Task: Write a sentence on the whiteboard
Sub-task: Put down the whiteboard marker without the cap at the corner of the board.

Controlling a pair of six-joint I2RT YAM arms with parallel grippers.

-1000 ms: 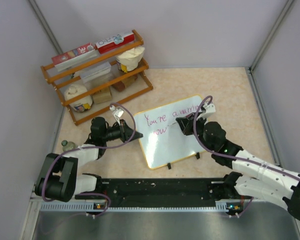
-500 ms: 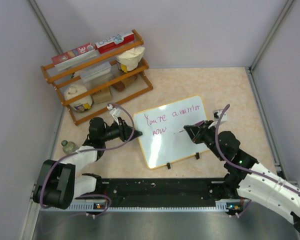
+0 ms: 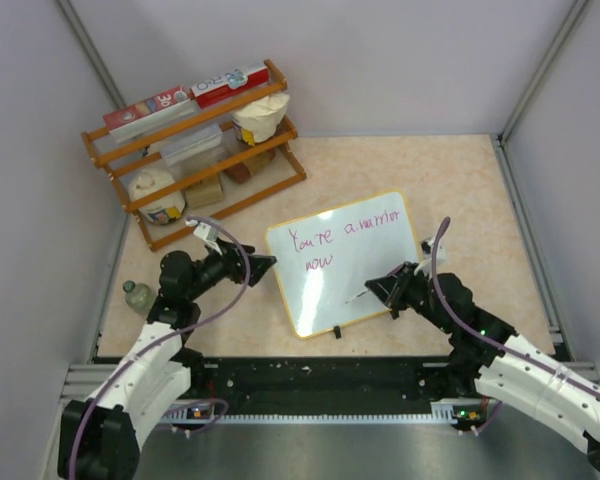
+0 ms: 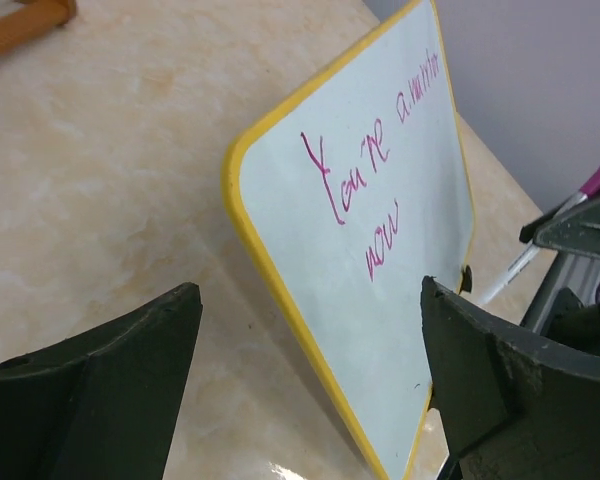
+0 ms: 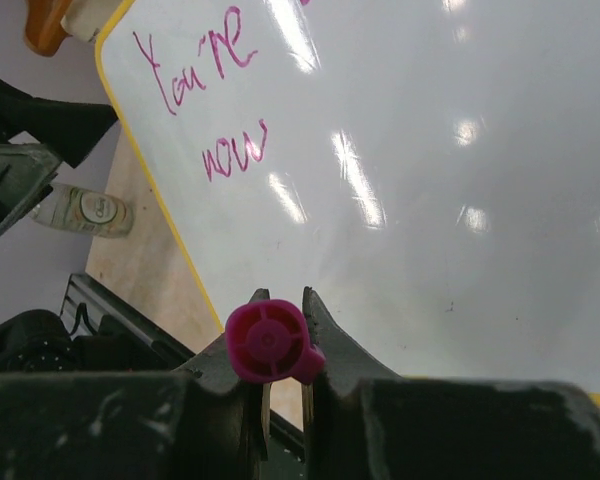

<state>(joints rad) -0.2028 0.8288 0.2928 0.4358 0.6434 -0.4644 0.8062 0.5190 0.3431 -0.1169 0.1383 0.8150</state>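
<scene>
1. Since a second ago my left claw [image 3: 263,264] has drawn back toward 10 o'clock and sprung its jaws wide. My right claw [image 3: 378,289] has retreated from the board's 2 o'clock corner to its 4 o'clock side.
2. At 10 o'clock on the table [image 3: 450,180] stands a wooden rack [image 3: 195,150], loaded with boxes and jars.
3. At 8 o'clock, beside my left arm, sits a small bottle [image 3: 135,293].
4. My left claw is released and grips nothing. It sits just beside the left rim of the whiteboard [image 3: 345,265]. I cannot tell whether a fingertip touches that rim.
5. In my left wrist view the two dark fingers [image 4: 130,390] frame the board's yellow-rimmed corner.
6. The whiteboard lies at the table's centre, turned a little so its top right corner points to 1 o'clock. It reads "You're a warrior now" in pink, and a black clip [image 3: 337,331] sits on its 6 o'clock edge.
7. My right claw is clenched on a marker [image 3: 358,295], white in the barrel with a magenta end. The tip points toward 9 o'clock over the lower blank part of the board.
</scene>
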